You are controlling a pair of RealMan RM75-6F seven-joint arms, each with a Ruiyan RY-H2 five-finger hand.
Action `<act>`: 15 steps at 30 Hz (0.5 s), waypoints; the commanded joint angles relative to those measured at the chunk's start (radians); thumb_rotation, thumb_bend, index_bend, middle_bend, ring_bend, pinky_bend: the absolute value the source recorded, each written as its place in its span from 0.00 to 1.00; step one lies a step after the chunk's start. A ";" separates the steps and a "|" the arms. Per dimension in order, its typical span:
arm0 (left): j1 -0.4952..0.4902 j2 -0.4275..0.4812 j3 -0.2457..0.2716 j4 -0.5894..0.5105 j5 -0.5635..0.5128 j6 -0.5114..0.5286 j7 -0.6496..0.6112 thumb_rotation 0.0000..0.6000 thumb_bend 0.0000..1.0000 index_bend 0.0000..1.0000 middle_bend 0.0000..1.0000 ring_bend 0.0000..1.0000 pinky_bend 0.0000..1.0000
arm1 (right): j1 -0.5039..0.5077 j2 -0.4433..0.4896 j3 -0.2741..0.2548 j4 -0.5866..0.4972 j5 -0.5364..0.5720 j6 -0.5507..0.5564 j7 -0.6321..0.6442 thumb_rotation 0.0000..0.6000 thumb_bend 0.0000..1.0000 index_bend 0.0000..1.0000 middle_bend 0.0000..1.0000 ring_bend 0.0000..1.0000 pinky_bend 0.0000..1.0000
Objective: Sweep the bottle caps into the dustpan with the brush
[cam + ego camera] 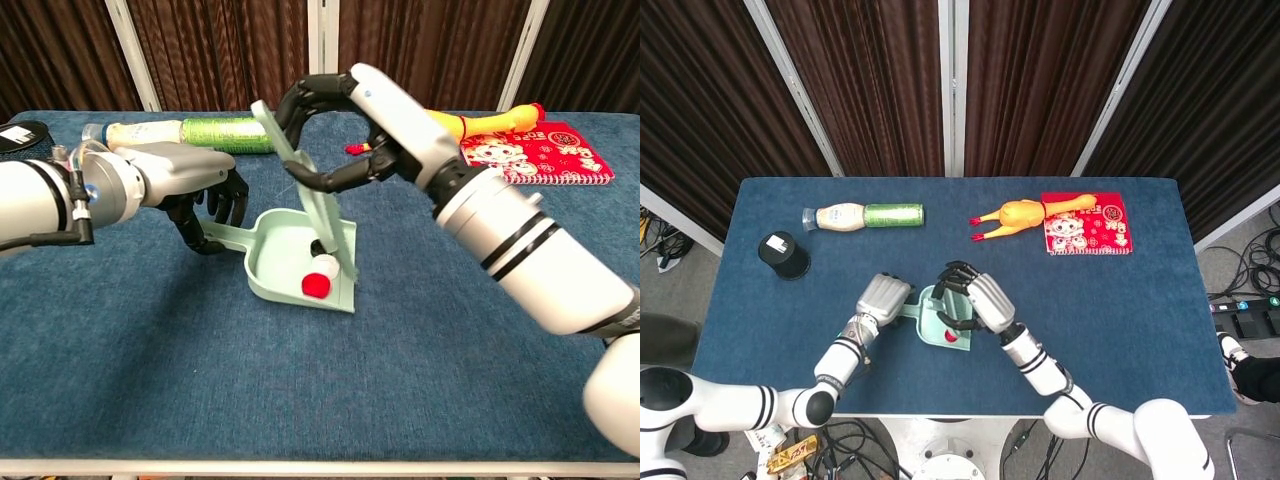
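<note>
A red bottle cap [316, 286] sits inside the pale green dustpan [283, 255] at centre frame. Your right hand [345, 125] grips the brush [306, 195], bristles inside the pan, while your left hand [195, 190] holds the dustpan's handle at centre left.

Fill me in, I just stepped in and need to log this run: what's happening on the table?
The robot is sweeping caps into a pale green dustpan on the blue table. Its left hand holds the dustpan's handle, while its right hand grips the brush, standing nearly upright with its bristles down inside the pan. A red cap lies in the pan near its open edge, with a small white piece beside it. I see no loose caps on the cloth.
</note>
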 commanded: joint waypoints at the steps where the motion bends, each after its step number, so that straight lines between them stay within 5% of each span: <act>1: 0.003 0.011 0.002 -0.016 0.005 0.010 -0.003 1.00 0.28 0.28 0.39 0.33 0.32 | -0.041 0.116 -0.025 -0.097 -0.008 0.013 -0.066 1.00 0.66 0.78 0.65 0.29 0.19; 15: 0.107 0.121 0.020 -0.108 0.196 0.196 -0.094 1.00 0.20 0.20 0.31 0.26 0.29 | -0.110 0.508 -0.138 -0.355 0.093 -0.259 -0.430 1.00 0.66 0.74 0.64 0.25 0.16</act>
